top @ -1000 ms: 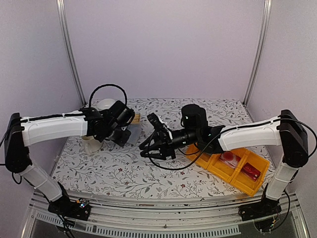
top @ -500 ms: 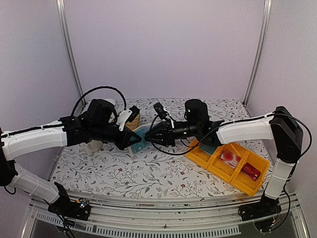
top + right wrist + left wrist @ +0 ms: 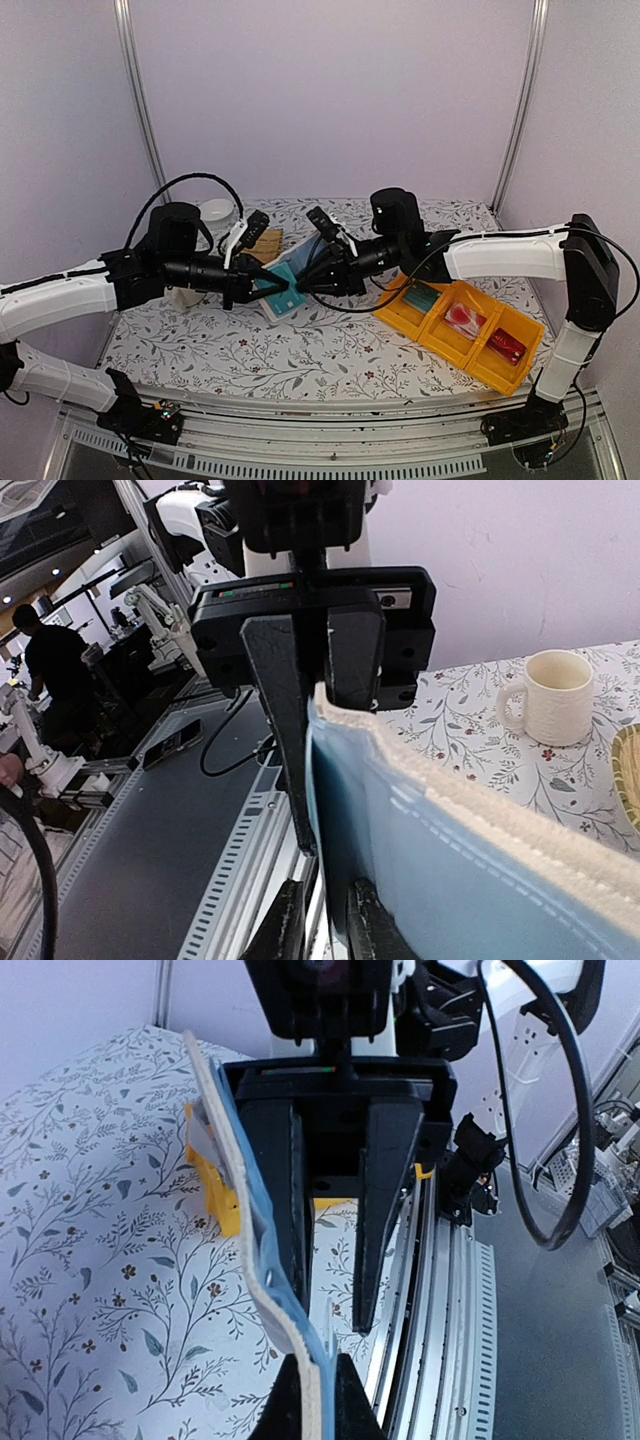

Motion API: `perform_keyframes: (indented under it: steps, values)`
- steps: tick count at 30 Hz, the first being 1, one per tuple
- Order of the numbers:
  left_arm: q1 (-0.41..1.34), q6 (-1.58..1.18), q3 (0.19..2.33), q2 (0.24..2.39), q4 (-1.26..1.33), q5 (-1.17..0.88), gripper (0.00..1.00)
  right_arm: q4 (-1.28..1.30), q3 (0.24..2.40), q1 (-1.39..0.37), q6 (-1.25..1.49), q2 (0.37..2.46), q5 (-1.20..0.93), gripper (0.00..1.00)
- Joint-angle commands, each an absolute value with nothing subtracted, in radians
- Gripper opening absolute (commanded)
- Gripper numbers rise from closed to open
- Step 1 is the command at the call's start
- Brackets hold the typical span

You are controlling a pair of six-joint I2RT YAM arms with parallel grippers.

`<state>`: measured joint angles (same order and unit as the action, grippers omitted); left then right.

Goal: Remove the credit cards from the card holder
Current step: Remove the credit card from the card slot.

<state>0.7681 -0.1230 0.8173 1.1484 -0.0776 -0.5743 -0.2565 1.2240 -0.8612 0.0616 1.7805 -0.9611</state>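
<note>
Top external view: nearest, on the right of the floral table (image 3: 300, 350), a yellow tray (image 3: 445, 345) contains the teal card (image 3: 423, 297) in its left compartment. The whitish card (image 3: 462, 318) with a red circle lies in the middle compartment and a red object (image 3: 508, 346) in the right one. Farther in, at mid-table, both arms meet at the card holder (image 3: 280, 275), which is held open off the table with its grey-blue lining facing the right arm. The left gripper (image 3: 268, 290) is clamped tight on one edge of the card holder; its wrist view shows the beige rim pinched between the fingertips. The right gripper (image 3: 300, 283) points at the lining with its jaws a little apart. From the left wrist a clear gap shows between its fingers, and one finger lies alongside the lining, though whether it touches I cannot tell. Behind the left arm stands a cream mug (image 3: 186, 293), partly hidden. At the far side lie a woven bamboo mat (image 3: 266, 243) and a white bowl (image 3: 215, 210).
</note>
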Motion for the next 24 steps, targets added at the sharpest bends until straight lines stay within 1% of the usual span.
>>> perform_keyframes:
  steps: [1, 3, 8, 9, 12, 17, 18, 19, 21, 22, 24]
  values:
    - [0.795, -0.070, 0.801, 1.098, 0.075, -0.724, 0.00, -0.176, 1.279, -0.857, 0.013, 1.777, -1.051, 0.13]
    - [0.795, -0.073, 0.802, 1.098, 0.081, -0.717, 0.00, -0.167, 1.288, -0.866, 0.011, 1.782, -1.073, 0.11]
    - [0.797, -0.093, 0.801, 1.122, 0.109, -0.713, 0.00, -0.183, 1.295, -0.882, 0.011, 1.798, -1.065, 0.12]
    - [0.798, -0.095, 0.802, 1.127, 0.110, -0.713, 0.00, -0.186, 1.296, -0.882, 0.011, 1.804, -1.066, 0.11]
    - [0.796, -0.097, 0.799, 1.125, 0.110, -0.708, 0.00, -0.190, 1.296, -0.883, 0.017, 1.804, -1.062, 0.03]
    - [0.795, -0.103, 0.782, 1.114, 0.108, -0.671, 0.00, -0.216, 1.256, -0.870, 0.018, 1.761, -1.013, 0.02]
    - [0.794, -0.110, 0.778, 1.115, 0.112, -0.659, 0.04, -0.244, 1.232, -0.854, 0.039, 1.752, -1.013, 0.02]
    - [0.793, -0.114, 0.769, 1.117, 0.121, -0.647, 0.15, -0.273, 1.222, -0.847, 0.057, 1.744, -1.011, 0.02]
    - [0.791, -0.135, 0.739, 1.133, 0.157, -0.606, 0.39, -0.288, 1.183, -0.835, 0.088, 1.741, -0.977, 0.02]
    - [0.791, -0.147, 0.713, 1.149, 0.189, -0.591, 0.43, -0.288, 1.173, -0.834, 0.088, 1.749, -0.956, 0.02]
    - [0.789, -0.168, 0.637, 1.191, 0.262, -0.567, 0.45, -0.314, 1.138, -0.830, 0.095, 1.787, -0.918, 0.02]
